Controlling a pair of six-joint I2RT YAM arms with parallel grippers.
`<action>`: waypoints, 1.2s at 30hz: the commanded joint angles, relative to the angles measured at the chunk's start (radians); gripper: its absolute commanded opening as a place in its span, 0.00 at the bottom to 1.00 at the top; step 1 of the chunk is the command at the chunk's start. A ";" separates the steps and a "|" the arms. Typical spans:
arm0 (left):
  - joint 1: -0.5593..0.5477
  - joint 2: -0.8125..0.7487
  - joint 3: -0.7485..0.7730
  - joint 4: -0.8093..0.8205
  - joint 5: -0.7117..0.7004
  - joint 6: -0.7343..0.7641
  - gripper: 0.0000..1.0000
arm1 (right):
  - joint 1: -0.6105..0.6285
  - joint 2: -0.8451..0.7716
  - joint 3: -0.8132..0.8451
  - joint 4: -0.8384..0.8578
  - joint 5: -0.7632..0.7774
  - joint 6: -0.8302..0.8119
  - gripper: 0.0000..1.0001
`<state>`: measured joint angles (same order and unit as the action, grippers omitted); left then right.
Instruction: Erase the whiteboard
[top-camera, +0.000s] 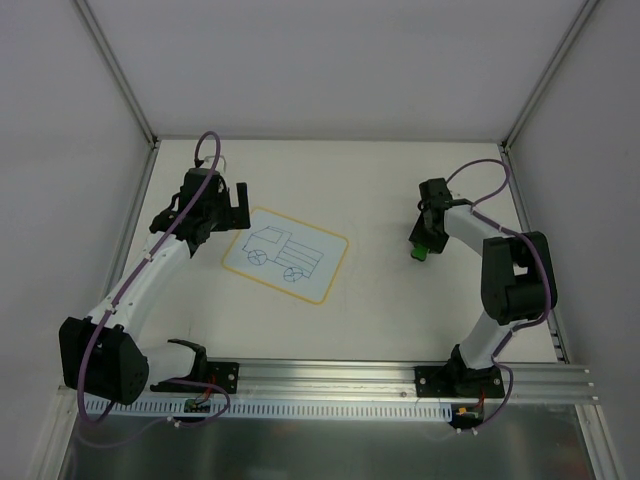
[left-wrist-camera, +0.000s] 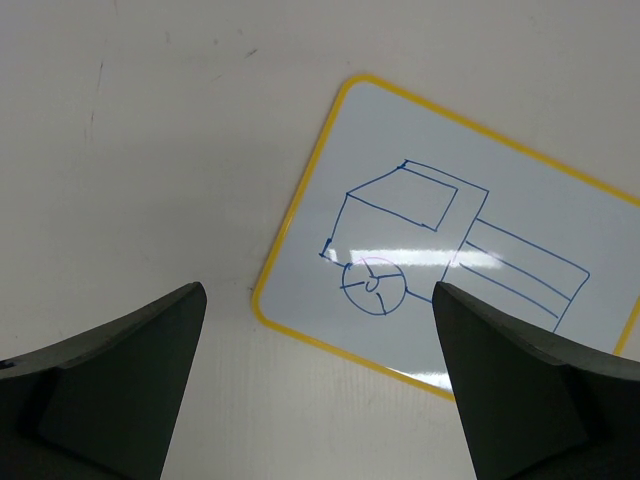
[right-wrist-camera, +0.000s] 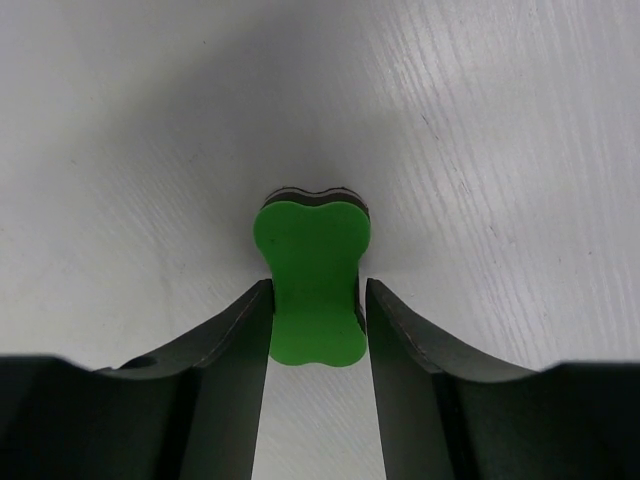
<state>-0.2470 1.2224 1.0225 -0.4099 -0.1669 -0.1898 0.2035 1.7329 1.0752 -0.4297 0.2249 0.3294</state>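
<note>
Pickup step: right gripper (right-wrist-camera: 317, 285) brackets the eraser (right-wrist-camera: 312, 250) on the bench (top-camera: 390, 300), firm grip unclear. Left gripper (left-wrist-camera: 318, 292), wide open, hovers just short of the whiteboard (top-camera: 286, 254). Next: lift, carry eraser leftward.

You are looking at your two arms from above: the left arm (top-camera: 150, 275) and the right arm (top-camera: 505, 280) wear smooth white shells over their links, with chunky black housings at the joints. A thin purple cable (top-camera: 208, 134) loops along each one. Black base plates (top-camera: 458, 378) sit on a ribbed silver rail (top-camera: 330, 385). The left gripper (top-camera: 235, 208) and the right gripper (top-camera: 420, 245) are black; up close, their fingers (left-wrist-camera: 110, 390) are matte dark grey, broad at the root and tapering.
</note>
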 joint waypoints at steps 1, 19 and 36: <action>0.008 -0.015 0.001 -0.010 -0.011 0.020 0.98 | 0.002 0.011 0.031 0.022 0.036 0.008 0.44; 0.071 0.143 0.017 -0.010 0.049 -0.028 0.99 | 0.460 -0.027 0.169 0.017 0.027 -0.063 0.06; 0.166 0.399 0.065 -0.018 0.113 -0.071 0.70 | 0.723 0.206 0.359 -0.015 -0.024 0.000 0.02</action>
<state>-0.0898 1.6093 1.0542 -0.4095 -0.0696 -0.2504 0.9218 1.9430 1.3937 -0.4324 0.1974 0.3031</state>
